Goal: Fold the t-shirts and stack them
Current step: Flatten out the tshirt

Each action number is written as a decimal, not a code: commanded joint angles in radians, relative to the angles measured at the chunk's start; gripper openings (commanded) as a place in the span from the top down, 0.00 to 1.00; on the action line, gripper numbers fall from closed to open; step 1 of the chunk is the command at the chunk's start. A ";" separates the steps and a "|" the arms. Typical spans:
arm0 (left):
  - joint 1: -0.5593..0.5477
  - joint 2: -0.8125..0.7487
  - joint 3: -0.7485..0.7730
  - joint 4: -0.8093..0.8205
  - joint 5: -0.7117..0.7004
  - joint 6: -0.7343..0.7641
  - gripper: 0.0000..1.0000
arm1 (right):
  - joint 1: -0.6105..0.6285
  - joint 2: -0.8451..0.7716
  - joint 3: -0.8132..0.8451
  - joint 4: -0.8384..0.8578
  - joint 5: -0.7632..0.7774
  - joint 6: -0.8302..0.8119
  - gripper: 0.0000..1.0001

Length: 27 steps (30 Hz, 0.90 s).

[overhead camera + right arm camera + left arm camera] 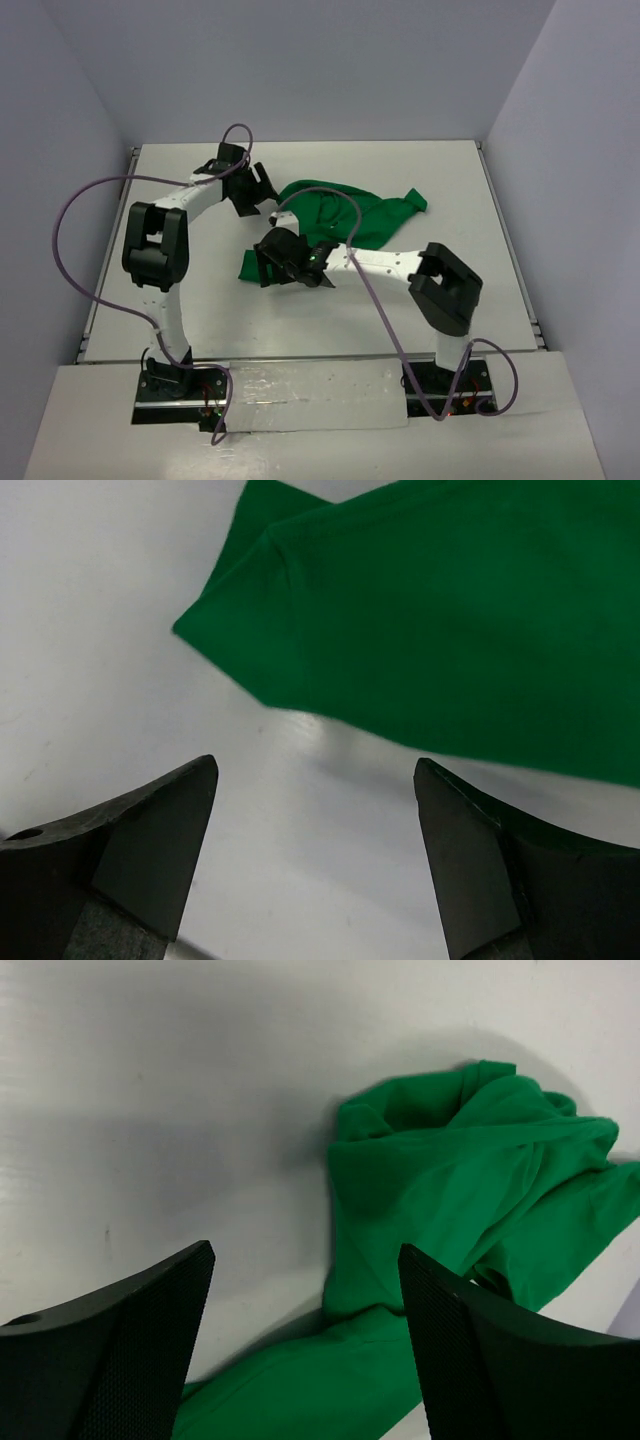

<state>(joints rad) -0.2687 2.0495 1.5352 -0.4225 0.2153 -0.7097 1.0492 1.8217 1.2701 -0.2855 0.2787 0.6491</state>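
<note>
One bright green t-shirt (pixel 372 214) lies crumpled and bunched in the middle of the white table (pixel 180 310). My left gripper (pixel 264 198) is open at the shirt's far-left end. In the left wrist view (pixel 305 1260) its jaws straddle a fold of the shirt (pixel 450 1160) without closing on it. My right gripper (pixel 262 264) is open at the shirt's near-left corner. In the right wrist view (pixel 315 770) its jaws are over bare table, just short of a flat pointed corner of the shirt (pixel 450 620). Neither gripper holds anything.
Grey walls close in the table at the back and on both sides. The right arm's forearm (pixel 385 263) lies across the table just in front of the shirt. Purple cables (pixel 70 215) loop off both arms.
</note>
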 commanded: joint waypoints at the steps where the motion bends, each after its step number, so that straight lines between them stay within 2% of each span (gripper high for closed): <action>1: 0.000 0.036 0.063 0.091 0.120 0.024 0.22 | -0.005 0.138 0.107 0.027 0.028 0.019 0.16; 4: -0.009 0.098 0.069 0.110 0.139 0.017 0.30 | -0.018 0.187 0.136 0.022 0.033 0.050 0.23; 6: -0.012 0.137 0.092 0.109 0.144 0.017 0.52 | -0.031 0.223 0.149 0.022 0.038 0.060 0.32; 7: -0.012 0.146 0.099 0.106 0.145 0.015 0.71 | -0.036 0.232 0.153 0.019 0.046 0.063 0.40; 8: -0.012 0.155 0.106 0.102 0.148 0.015 0.85 | -0.040 0.236 0.157 0.015 0.052 0.066 0.50; 9: -0.012 0.168 0.121 0.088 0.152 0.017 0.89 | -0.045 0.234 0.156 0.009 0.059 0.069 0.66; 10: -0.012 0.178 0.136 0.075 0.153 0.024 0.90 | -0.050 0.227 0.147 0.002 0.074 0.071 0.81; 11: -0.011 0.181 0.148 0.067 0.149 0.035 0.90 | -0.055 0.200 0.131 -0.005 0.095 0.073 0.89; 12: -0.010 0.177 0.155 0.062 0.145 0.041 0.90 | -0.058 0.162 0.112 -0.009 0.110 0.073 0.91; 14: -0.003 0.151 0.154 0.067 0.120 0.047 0.90 | -0.069 0.056 0.026 -0.004 0.157 0.066 0.91; 15: 0.004 0.124 0.154 0.072 0.105 0.042 0.90 | -0.072 -0.048 -0.014 0.006 0.198 0.055 0.91; 16: 0.010 0.120 0.154 0.076 0.100 0.037 0.90 | -0.075 -0.067 -0.045 0.008 0.206 0.044 0.91; 21: 0.082 -0.090 0.155 0.126 0.082 -0.030 0.90 | -0.103 -0.580 -0.198 -0.012 0.358 -0.086 0.91; 22: 0.091 -0.100 0.155 0.128 0.081 -0.042 0.90 | -0.104 -0.599 -0.206 -0.014 0.376 -0.110 0.91; 24: 0.110 -0.232 0.201 0.118 0.056 -0.053 0.90 | -0.140 -0.804 -0.215 -0.005 0.404 -0.186 0.91; 27: 0.114 -0.369 0.287 0.068 0.015 -0.045 0.90 | -0.171 -0.968 -0.182 0.019 0.432 -0.277 0.91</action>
<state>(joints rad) -0.1616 1.9439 1.6583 -0.3654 0.2855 -0.7404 0.9153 1.0422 1.0683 -0.2897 0.5931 0.5295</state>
